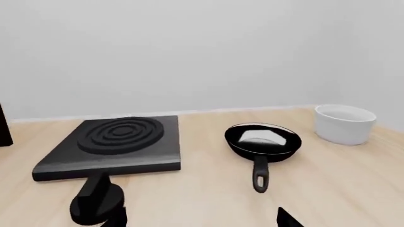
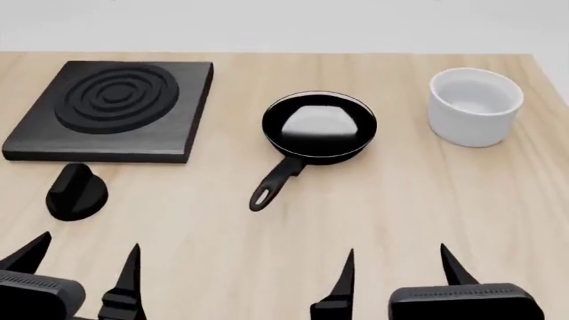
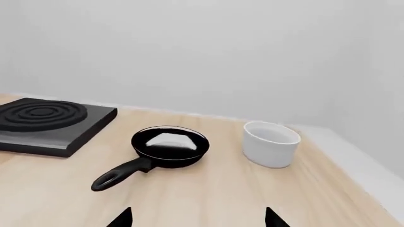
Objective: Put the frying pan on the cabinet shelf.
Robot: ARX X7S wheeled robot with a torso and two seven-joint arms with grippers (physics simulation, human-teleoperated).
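The frying pan (image 2: 319, 127) is a small round black pan with a glossy grey-white sheen inside. It rests on the wooden table in the middle, its long handle (image 2: 274, 182) pointing toward me and to the left. It also shows in the left wrist view (image 1: 262, 141) and the right wrist view (image 3: 170, 144). My left gripper (image 2: 84, 260) is open and empty at the near left. My right gripper (image 2: 398, 263) is open and empty at the near right, short of the pan. Only a sliver of the cabinet shelf is in view, at the left edge of the left wrist view.
A square black hotplate (image 2: 114, 107) with concentric rings sits at the back left. A black knob (image 2: 76, 191) lies in front of it. A white round bowl (image 2: 474, 107) stands at the back right, near the table's right edge (image 2: 547, 87).
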